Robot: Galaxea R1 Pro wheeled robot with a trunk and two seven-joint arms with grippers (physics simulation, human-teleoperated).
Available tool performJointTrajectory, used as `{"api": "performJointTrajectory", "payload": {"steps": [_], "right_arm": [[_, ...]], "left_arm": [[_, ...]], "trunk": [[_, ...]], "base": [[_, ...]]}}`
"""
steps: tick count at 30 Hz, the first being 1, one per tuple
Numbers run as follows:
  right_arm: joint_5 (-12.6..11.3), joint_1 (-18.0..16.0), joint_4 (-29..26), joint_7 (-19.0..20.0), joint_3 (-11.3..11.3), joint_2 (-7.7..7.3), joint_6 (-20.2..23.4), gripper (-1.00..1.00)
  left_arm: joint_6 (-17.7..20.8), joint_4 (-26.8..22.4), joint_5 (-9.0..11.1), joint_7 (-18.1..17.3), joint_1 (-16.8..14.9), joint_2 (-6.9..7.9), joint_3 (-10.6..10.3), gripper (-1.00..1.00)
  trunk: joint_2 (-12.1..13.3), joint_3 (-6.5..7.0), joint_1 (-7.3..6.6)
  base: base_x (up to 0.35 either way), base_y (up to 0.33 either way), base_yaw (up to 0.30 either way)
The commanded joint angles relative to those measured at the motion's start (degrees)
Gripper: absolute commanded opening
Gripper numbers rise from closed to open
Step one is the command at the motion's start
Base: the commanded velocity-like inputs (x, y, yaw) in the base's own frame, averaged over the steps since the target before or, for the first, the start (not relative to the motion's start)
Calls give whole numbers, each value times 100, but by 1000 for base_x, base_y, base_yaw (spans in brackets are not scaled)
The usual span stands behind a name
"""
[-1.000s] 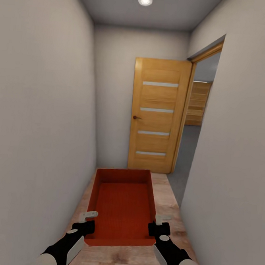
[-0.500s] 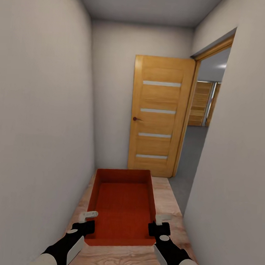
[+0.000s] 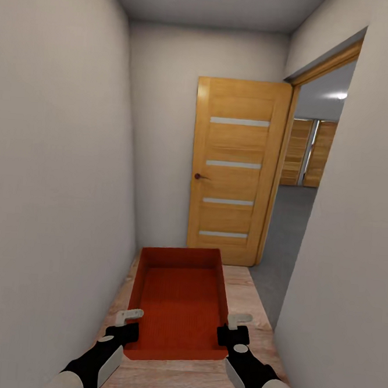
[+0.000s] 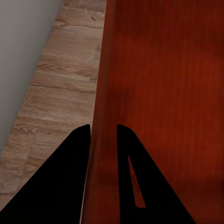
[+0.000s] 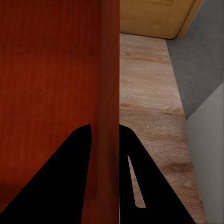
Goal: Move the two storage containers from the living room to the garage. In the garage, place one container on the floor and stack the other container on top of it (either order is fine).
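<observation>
Corridor walls (image 3: 63, 149) in plain pale grey close in on both sides of the head view, with a light wood-plank floor (image 3: 250, 297) running ahead to an open wooden door (image 3: 234, 168) with four pale horizontal strips. To the door's right a doorway gives onto a room with a grey floor (image 3: 288, 225) and wooden panels at its far side. One orange-red storage container (image 3: 179, 304) is held out in front of the robot, above the planks, its open top facing up and nothing inside it. The left gripper (image 3: 129, 324) is at the container's near left corner and the right gripper (image 3: 234, 330) at its near right corner, each with a finger on either side of the side wall.

From the left wrist view, the left gripper (image 4: 102, 135) has its two dark fingers (image 4: 74, 154) straddling the container's thin left wall (image 4: 100, 93), clamped on it; the ribbed red bottom lies on one side and the wood planks and grey wall on the other.

From the right wrist view, the right gripper (image 5: 104, 135) likewise pinches the container's right wall (image 5: 109, 70) between its fingers (image 5: 77, 154), with the red interior on one side and the plank floor, the base of the wooden door and the grey floor on the other.
</observation>
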Motion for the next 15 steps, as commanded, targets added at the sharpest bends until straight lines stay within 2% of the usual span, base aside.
{"api": "performJointTrajectory", "payload": {"steps": [1, 15], "right_arm": [[-87, -6, 26, -41, -86, -7, -32, -100], [-87, -6, 26, -34, -86, -8, -32, -100]], "left_arm": [[-27, -27, -54, 318, -5, 268, 21, -100], [-26, -9, -54, 318, -5, 268, 20, -100]], "trunk": [[-5, -8, 4], [-5, -8, 4]], "base": [[322, 0, 0], [322, 0, 0]]}}
